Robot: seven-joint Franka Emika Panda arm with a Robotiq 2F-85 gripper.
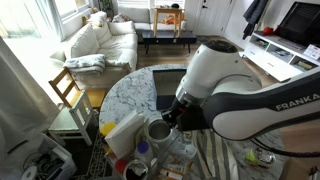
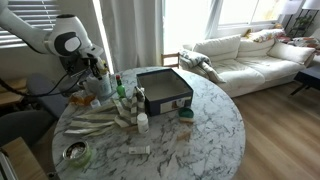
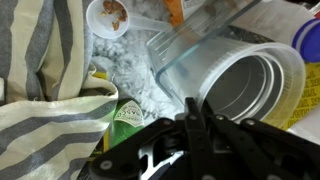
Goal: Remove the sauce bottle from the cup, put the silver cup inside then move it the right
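Bare metal, bright finish: silver cup (image 3: 240,85). The outer wall is ribbed with fine horizontal rings. The interior is grey and matt, with stepped concentric rings running down to the base. The rim is thin and catches the light. In the wrist view it is tilted, with the mouth turned toward the camera and lower right and the closed end pointing up and away.

Location: among the clutter at one edge of the round marbled surface (image 2: 200,130). Bare marbled table top shows just beside its wall on the left. A yellow edge (image 3: 292,102) shows at the far side of its mouth.

Relation to the hand (image 3: 193,105): the black fingers (image 3: 196,125) rise from the bottom of the wrist view and converge to a narrow point at the lower left of the cup's rim. They are touching it or just short of it. Whether they are clamped on the rim or only drawn together beside it cannot be told.

In both exterior views the hand (image 1: 172,118) (image 2: 100,70) is low over the crowded part of the surface. It is well apart from the black tray (image 2: 165,90).

Adjacent items, wrist view:
- Striped cloth (image 3: 40,60), grey and cream, left of the hand.
- Green-labelled object (image 3: 130,115), partly under the cloth's hem, near the fingers.
- White scoop (image 3: 108,18) holding brown crumbs, beyond the cup.
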